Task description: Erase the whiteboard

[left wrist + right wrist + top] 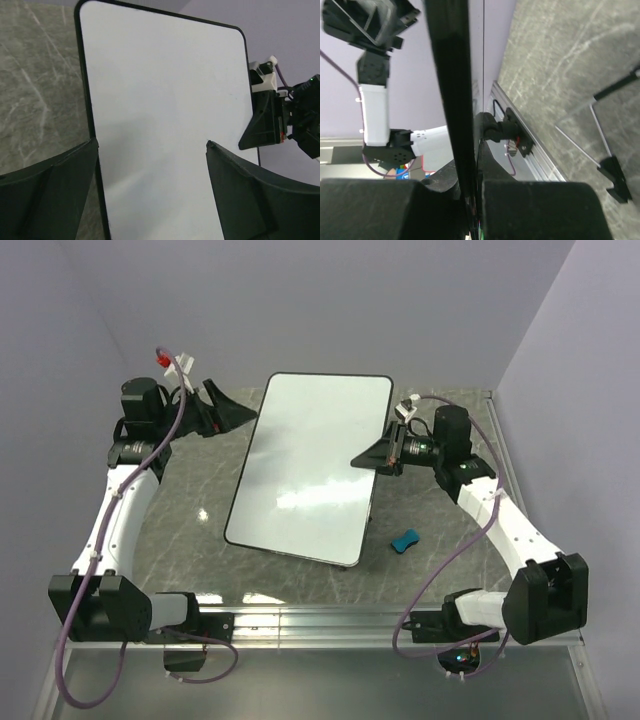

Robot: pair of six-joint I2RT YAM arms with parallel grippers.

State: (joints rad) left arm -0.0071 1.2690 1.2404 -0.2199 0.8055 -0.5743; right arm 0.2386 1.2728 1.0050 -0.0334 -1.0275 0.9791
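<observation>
The whiteboard [310, 465], white with a thin black frame, is held tilted in the air above the middle of the table. Its face shows no marks in the top view or the left wrist view [165, 100]. My right gripper [368, 458] is shut on the board's right edge; in the right wrist view the black frame edge [451, 85] runs between the closed fingers [530, 210]. My left gripper [236, 412] is open and empty, just off the board's far left corner. Its fingers [240, 190] stand wide apart in front of the board's face.
A small blue eraser block [404, 539] lies on the grey marble table [190, 500] right of the board's near corner. The board's black wire stand leg [615, 176] hangs above the table. A metal rail [300, 618] runs along the near edge; purple walls enclose the sides.
</observation>
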